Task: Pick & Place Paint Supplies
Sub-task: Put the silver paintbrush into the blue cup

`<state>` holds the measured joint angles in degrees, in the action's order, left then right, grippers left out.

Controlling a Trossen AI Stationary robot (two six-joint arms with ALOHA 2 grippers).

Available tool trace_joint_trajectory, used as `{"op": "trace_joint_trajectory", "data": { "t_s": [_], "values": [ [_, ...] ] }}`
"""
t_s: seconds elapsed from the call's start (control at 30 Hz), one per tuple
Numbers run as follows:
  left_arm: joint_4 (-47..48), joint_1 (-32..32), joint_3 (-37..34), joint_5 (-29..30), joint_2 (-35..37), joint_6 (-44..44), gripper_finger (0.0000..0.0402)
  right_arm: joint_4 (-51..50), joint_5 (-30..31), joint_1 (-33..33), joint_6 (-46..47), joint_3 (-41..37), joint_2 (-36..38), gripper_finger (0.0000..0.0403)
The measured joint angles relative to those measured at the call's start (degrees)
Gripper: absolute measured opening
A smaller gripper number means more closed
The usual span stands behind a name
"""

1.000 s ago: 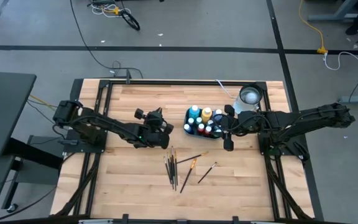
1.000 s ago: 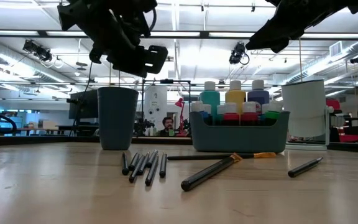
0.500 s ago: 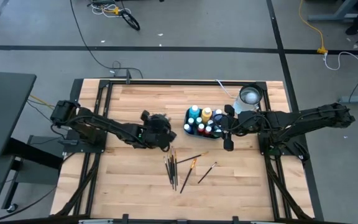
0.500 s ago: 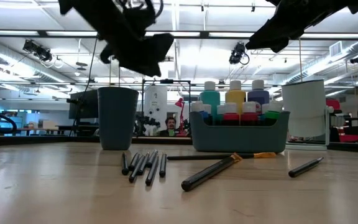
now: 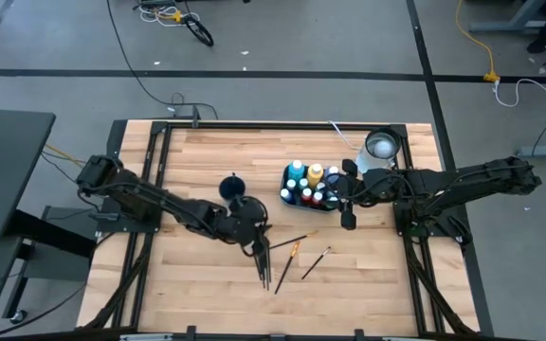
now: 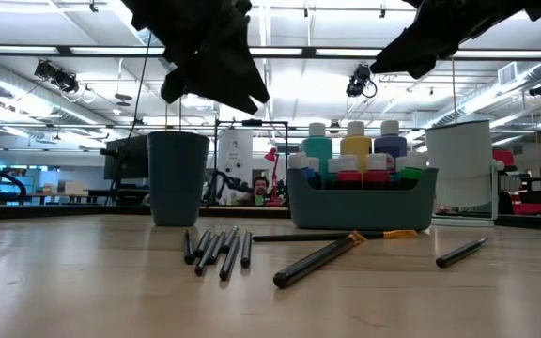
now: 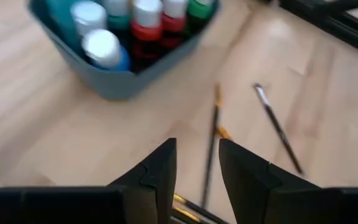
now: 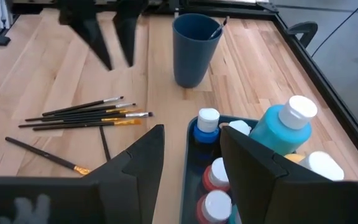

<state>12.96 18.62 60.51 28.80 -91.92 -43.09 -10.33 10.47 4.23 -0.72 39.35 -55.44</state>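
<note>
A blue-grey bin (image 5: 286, 186) on the table's right half holds white-capped paint bottles (image 8: 289, 127), standing upright. Several dark-handled paintbrushes (image 5: 263, 258) lie flat side by side nearer the front edge. Three more (image 5: 292, 248) (image 5: 317, 262) lie loose to their right. A blue cup (image 5: 232, 187) stands left of the bin, with a brush tip (image 8: 219, 26) showing at its rim. My left gripper (image 5: 256, 237) hangs open above the far ends of the lying brushes and touches nothing. My right gripper (image 5: 349, 218) hovers open beside the bin's near right corner.
A white cup (image 5: 380, 147) stands behind the bin at the far right. A black frame (image 5: 254, 124) runs round the wooden tabletop. Bare wood lies on the left half and along the front edge.
My left gripper has left its place over the blue cup and gone toward the table's near edge and right, to above the lying brushes, turning about as it went. The cup now shows uncovered from above. The brushes on the table have not moved.
</note>
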Motion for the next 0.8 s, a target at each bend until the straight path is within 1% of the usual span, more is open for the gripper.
{"op": "trace_joint_trajectory", "data": {
  "t_s": [0.03, 0.1, 0.23, 0.3, 0.4, 0.5, 0.6, 0.67, 0.8],
  "values": [
    [-0.32, 0.35, 0.00, -0.78, 0.00, 0.21, 0.0128, 0.32, -0.29, 0.00, -0.22, 0.00, 0.00, 0.0162],
    [-0.16, 1.04, 0.01, -1.48, 0.02, 1.51, 0.0128, 0.33, -2.91, 0.00, -0.30, 0.00, 0.00, 0.0162],
    [-0.42, 1.81, 0.00, -1.44, 0.02, 2.62, 0.0128, -1.91, -13.31, 0.26, 3.02, 0.00, 0.00, 0.0162],
    [-0.35, 1.86, 0.00, -1.40, 0.02, 2.65, 0.0128, -5.33, -16.27, 0.88, 3.49, 0.00, 0.00, 0.0162],
    [-0.40, 1.85, 0.01, -0.83, 0.02, 3.34, 0.0128, -11.50, -16.11, 2.54, 4.46, 0.00, -0.46, 0.0162],
    [-0.41, 1.85, 0.00, 1.62, 0.02, 3.27, 0.0127, -14.51, -16.18, 4.61, 4.66, -0.04, -2.41, 0.0162],
    [-0.40, 1.83, 0.00, 3.49, 0.02, 3.26, 0.0127, -13.25, -17.59, 7.73, 2.08, -1.31, -5.78, 0.0162],
    [-0.41, 1.81, 0.00, 3.58, 0.02, 3.26, 0.0127, -12.03, -17.35, 9.69, 0.74, -2.61, -8.06, 0.0162],
    [-0.40, 1.81, 0.00, 3.56, 0.02, 3.26, 0.0128, -6.49, -15.80, 12.21, 4.30, -5.28, -12.51, 0.0162]
  ]
}}
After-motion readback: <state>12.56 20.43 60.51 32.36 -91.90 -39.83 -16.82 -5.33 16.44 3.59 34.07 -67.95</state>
